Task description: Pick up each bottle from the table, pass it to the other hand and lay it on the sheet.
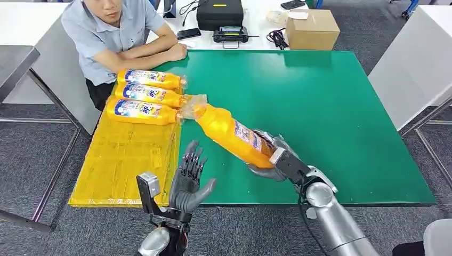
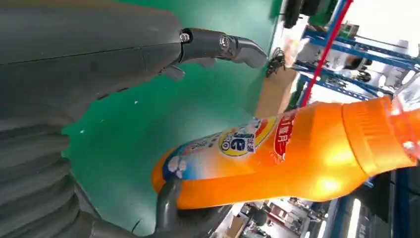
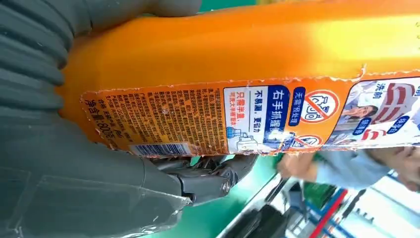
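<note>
A green worktop [image 1: 330,106] fills the middle of the head view, with a yellow sheet [image 1: 122,165] laid along its left side. The robot's right hand [image 1: 269,160] grips the base end of an orange bottle [image 1: 232,133] and holds it lifted above the worktop, tilted so its cap end points far and left, toward the sheet. In the right wrist view the same bottle [image 3: 247,74] lies across the palm with its printed back label facing the camera, and dark fingers [image 3: 208,178] wrap its underside.

The left hand [image 1: 189,178] is raised at the near edge of the worktop, just beside the sheet's right border, open, its fingers spread and pointing upward, holding nothing. It is near the held bottle but apart from it. In the left wrist view the bottle [image 2: 277,153] hangs beyond the open fingers [image 2: 223,45].

Three more orange bottles [image 1: 146,96] lie on their sides at the far end of the sheet, side by side, caps pointing right. A seated person [image 1: 114,40] rests folded arms on the far left corner. Beyond the worktop's far edge stand a cardboard box [image 1: 312,29] and a black case [image 1: 219,13].
</note>
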Motion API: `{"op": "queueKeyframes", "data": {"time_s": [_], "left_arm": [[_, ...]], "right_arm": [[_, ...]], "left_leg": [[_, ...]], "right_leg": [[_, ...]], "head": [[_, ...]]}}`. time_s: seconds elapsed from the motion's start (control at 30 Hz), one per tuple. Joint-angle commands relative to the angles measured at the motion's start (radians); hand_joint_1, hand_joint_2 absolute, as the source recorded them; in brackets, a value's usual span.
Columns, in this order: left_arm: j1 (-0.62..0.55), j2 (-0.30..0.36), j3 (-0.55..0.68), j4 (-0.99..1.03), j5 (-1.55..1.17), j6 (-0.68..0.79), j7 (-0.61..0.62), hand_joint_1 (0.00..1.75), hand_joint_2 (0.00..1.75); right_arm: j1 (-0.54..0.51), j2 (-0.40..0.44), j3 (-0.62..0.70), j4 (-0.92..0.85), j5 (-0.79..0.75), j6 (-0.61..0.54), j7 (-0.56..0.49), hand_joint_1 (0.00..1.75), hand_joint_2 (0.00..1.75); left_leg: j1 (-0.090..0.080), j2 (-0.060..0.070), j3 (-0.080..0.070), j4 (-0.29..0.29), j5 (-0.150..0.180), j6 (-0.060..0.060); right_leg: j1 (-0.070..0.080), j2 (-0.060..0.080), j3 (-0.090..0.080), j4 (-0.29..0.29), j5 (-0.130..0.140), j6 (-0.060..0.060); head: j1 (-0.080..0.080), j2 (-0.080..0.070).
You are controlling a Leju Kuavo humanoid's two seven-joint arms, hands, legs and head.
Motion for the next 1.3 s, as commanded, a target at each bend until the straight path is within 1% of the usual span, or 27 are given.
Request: {"op": "queueKeyframes", "data": {"time_s": [0.03, 0.07, 0.13, 0.17, 0.23, 0.27, 0.3, 0.33, 0.4, 0.43, 0.47, 0.5, 0.57, 0.6, 0.73, 0.77, 0.9, 0.97, 1.07, 1.17, 1.2, 1.3], "left_arm": [[-0.104, 0.010, -0.055, 0.096, -0.046, -0.011, -0.015, 0.00, 1.75], [-0.104, 0.010, -0.054, 0.095, -0.046, -0.011, -0.015, 0.00, 1.75], [-0.104, 0.010, -0.051, 0.090, -0.059, -0.012, -0.023, 0.00, 1.75], [-0.105, 0.009, -0.048, 0.087, -0.070, -0.008, -0.034, 0.00, 1.75], [-0.106, 0.008, -0.046, 0.083, -0.070, -0.009, -0.035, 0.00, 1.75], [-0.106, 0.008, -0.046, 0.083, -0.070, -0.009, -0.035, 0.00, 1.75], [-0.106, 0.008, -0.046, 0.083, -0.070, -0.009, -0.035, 0.00, 1.75], [-0.106, 0.008, -0.046, 0.083, -0.070, -0.009, -0.035, 0.00, 1.75], [-0.106, 0.008, -0.046, 0.082, -0.080, -0.002, -0.042, 0.00, 1.75], [-0.107, 0.008, -0.047, 0.079, -0.098, 0.013, -0.054, 0.00, 1.75], [-0.111, -0.003, -0.049, 0.077, -0.184, 0.095, -0.107, 0.00, 1.75], [-0.114, -0.005, -0.053, 0.073, -0.173, 0.081, -0.094, 0.00, 1.75], [-0.120, -0.005, -0.056, 0.067, -0.144, 0.050, -0.063, 0.00, 1.75], [-0.124, -0.006, -0.057, 0.072, -0.127, 0.032, -0.048, 0.00, 1.75], [-0.144, -0.019, -0.037, 0.108, -0.067, -0.013, -0.028, 0.00, 1.75], [-0.152, -0.021, -0.034, 0.119, -0.055, -0.024, -0.025, 0.00, 1.75], [-0.167, -0.026, -0.023, 0.139, -0.041, -0.033, -0.024, 0.00, 1.75], [-0.167, -0.027, -0.026, 0.137, -0.040, -0.038, -0.025, 0.00, 1.75], [-0.167, -0.027, -0.026, 0.137, -0.040, -0.038, -0.025, 0.00, 1.75], [-0.168, -0.027, -0.032, 0.145, -0.014, -0.068, 0.002, 0.00, 1.75], [-0.170, -0.028, -0.035, 0.155, -0.005, -0.077, 0.011, 0.00, 1.75], [-0.179, -0.033, -0.040, 0.182, 0.003, -0.085, 0.005, 0.00, 1.75]], "right_arm": [[-0.034, -0.040, 0.108, 0.083, -0.011, 0.085, -0.042, 1.75, 1.75], [-0.033, -0.040, 0.109, 0.085, -0.011, 0.085, -0.044, 1.75, 1.75], [-0.039, -0.039, 0.115, 0.099, -0.014, 0.090, -0.052, 1.75, 1.75], [-0.043, -0.039, 0.117, 0.106, -0.021, 0.103, -0.052, 1.75, 1.75], [-0.044, -0.038, 0.117, 0.110, -0.022, 0.102, -0.052, 1.75, 1.75], [-0.044, -0.038, 0.117, 0.110, -0.022, 0.102, -0.052, 1.75, 1.75], [-0.044, -0.038, 0.117, 0.110, -0.022, 0.102, -0.052, 1.75, 1.75], [-0.044, -0.038, 0.117, 0.110, -0.022, 0.102, -0.052, 1.75, 1.75], [-0.046, -0.038, 0.119, 0.111, -0.023, 0.105, -0.051, 1.75, 1.75], [-0.047, -0.038, 0.121, 0.115, -0.022, 0.105, -0.050, 1.75, 1.75], [-0.050, -0.045, 0.133, 0.128, -0.018, 0.107, -0.044, 1.75, 1.75], [-0.057, -0.045, 0.143, 0.142, -0.012, 0.109, -0.048, 1.75, 1.75], [-0.072, -0.034, 0.157, 0.170, -0.004, 0.106, -0.060, 1.75, 1.75], [-0.081, -0.029, 0.167, 0.178, 0.001, 0.107, -0.070, 1.75, 1.75], [-0.111, -0.020, 0.216, 0.176, 0.020, 0.135, -0.102, 1.75, 1.75], [-0.115, -0.021, 0.227, 0.172, 0.023, 0.141, -0.110, 1.75, 1.75], [-0.113, -0.019, 0.242, 0.168, 0.025, 0.143, -0.118, 1.75, 1.75], [-0.111, -0.018, 0.246, 0.178, 0.025, 0.140, -0.119, 1.75, 1.75], [-0.111, -0.018, 0.246, 0.178, 0.025, 0.140, -0.119, 1.75, 1.75], [-0.114, -0.014, 0.249, 0.183, 0.026, 0.136, -0.134, 1.75, 1.75], [-0.113, -0.008, 0.249, 0.180, 0.027, 0.135, -0.138, 1.75, 1.75], [-0.113, 0.003, 0.255, 0.169, 0.027, 0.137, -0.136, 1.75, 1.75]], "left_leg": [[0.002, 0.001, 0.005, 0.001, -0.003, -0.002], [0.001, 0.000, 0.003, -0.001, -0.001, -0.001], [0.001, 0.001, 0.006, 0.000, -0.002, -0.002], [0.001, 0.001, 0.003, -0.001, -0.001, -0.002], [0.001, 0.001, 0.005, 0.000, -0.002, -0.003], [0.001, 0.001, 0.003, 0.000, -0.001, -0.002], [0.001, 0.001, 0.004, 0.000, -0.002, -0.002], [0.001, 0.001, 0.003, 0.000, -0.001, -0.002], [0.001, 0.002, 0.006, 0.000, -0.003, -0.003], [0.001, 0.002, 0.005, 0.000, -0.002, -0.003], [0.001, 0.002, 0.005, 0.000, -0.003, -0.003], [0.001, 0.001, 0.003, 0.000, -0.001, -0.002], [0.002, 0.002, 0.005, 0.001, -0.003, -0.003], [0.001, 0.002, 0.003, 0.001, -0.002, -0.002], [0.001, 0.004, 0.004, 0.000, -0.002, -0.002], [0.001, 0.003, 0.002, 0.000, -0.001, -0.002], [0.001, 0.001, 0.002, 0.000, -0.001, -0.002], [0.001, 0.003, 0.005, 0.000, -0.003, -0.003], [0.001, 0.001, 0.003, 0.000, -0.001, -0.002], [0.001, 0.003, 0.005, 0.000, -0.002, -0.002], [0.001, 0.002, 0.003, 0.000, -0.001, -0.002], [0.001, 0.003, 0.004, 0.000, -0.002, -0.002]], "right_leg": [[0.002, 0.000, 0.005, 0.000, -0.002, -0.003], [0.001, -0.001, 0.003, -0.001, -0.001, -0.002], [0.002, 0.001, 0.006, -0.001, -0.002, -0.003], [0.001, 0.001, 0.003, -0.001, -0.001, -0.002], [0.001, 0.001, 0.005, -0.001, -0.002, -0.003], [0.001, 0.000, 0.003, -0.001, -0.001, -0.002], [0.001, 0.000, 0.005, -0.001, -0.002, -0.003], [0.001, 0.000, 0.003, -0.001, -0.001, -0.002], [0.002, 0.001, 0.006, -0.001, -0.002, -0.003], [0.002, 0.001, 0.005, -0.001, -0.002, -0.003], [0.002, 0.001, 0.005, 0.000, -0.002, -0.003], [0.001, 0.000, 0.003, -0.001, -0.001, -0.002], [0.002, 0.001, 0.005, 0.000, -0.002, -0.003], [0.001, 0.001, 0.003, 0.000, -0.001, -0.002], [0.001, 0.004, 0.004, 0.000, -0.001, -0.003], [0.001, 0.002, 0.002, -0.001, 0.000, -0.002], [0.001, 0.001, 0.002, 0.000, -0.001, -0.002], [0.002, 0.002, 0.005, 0.000, -0.002, -0.003], [0.001, 0.001, 0.003, 0.000, -0.001, -0.002], [0.001, 0.002, 0.004, 0.000, -0.001, -0.003], [0.001, 0.001, 0.003, 0.000, -0.001, -0.002], [0.001, 0.002, 0.003, 0.000, -0.001, -0.003]], "head": [[0.000, 0.000], [0.000, 0.000], [0.000, 0.000], [0.000, 0.000], [0.000, 0.000], [0.000, 0.000], [0.000, 0.000], [0.000, 0.000], [0.000, 0.000], [0.000, 0.000], [0.000, 0.000], [0.000, 0.000], [0.000, 0.000], [0.000, 0.000], [0.000, 0.000], [0.000, 0.000], [0.000, 0.000], [0.000, 0.000], [0.000, 0.000], [0.000, 0.000], [0.000, 0.000], [0.000, 0.000]]}}
